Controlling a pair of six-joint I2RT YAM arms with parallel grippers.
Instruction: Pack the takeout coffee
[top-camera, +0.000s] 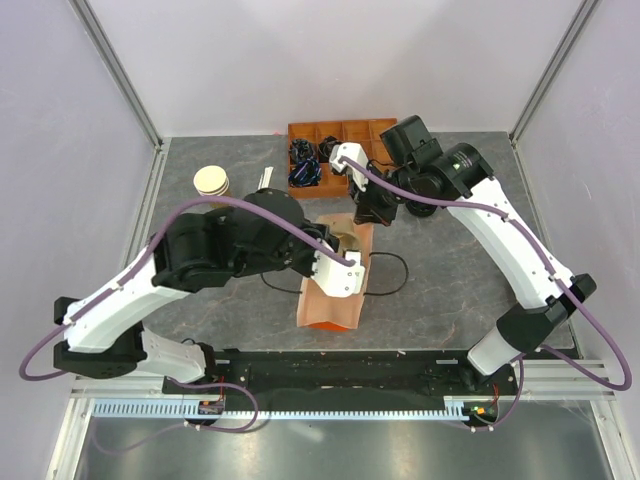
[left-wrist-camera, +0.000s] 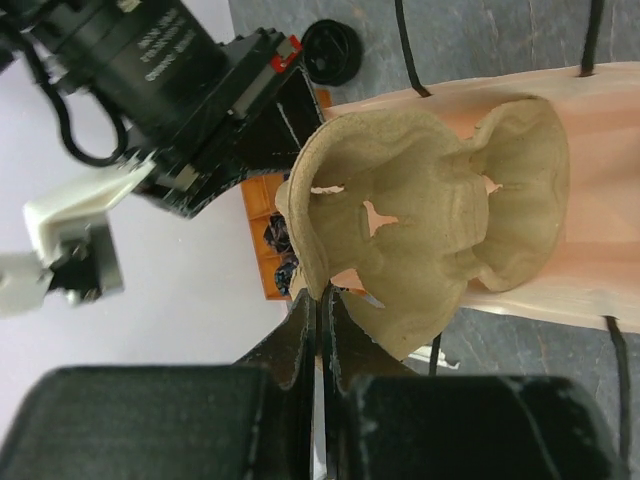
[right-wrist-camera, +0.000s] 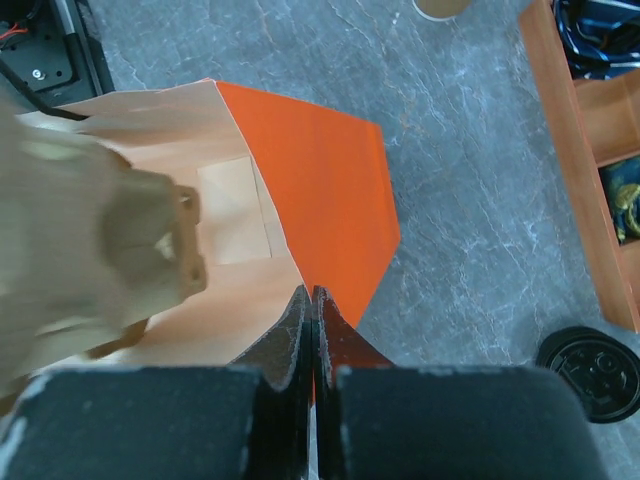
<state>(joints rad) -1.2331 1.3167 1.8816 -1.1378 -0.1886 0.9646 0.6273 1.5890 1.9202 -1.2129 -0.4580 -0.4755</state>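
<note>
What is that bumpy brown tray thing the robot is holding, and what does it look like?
It is a cup carrier made of tan moulded pulp, like egg-box card. It has rounded pockets for cups, with small slits and holes in them, and every pocket in view is empty. The left gripper is shut on its edge and holds it at the open mouth of the orange paper bag. Whether it touches the bag cannot be told.
</note>
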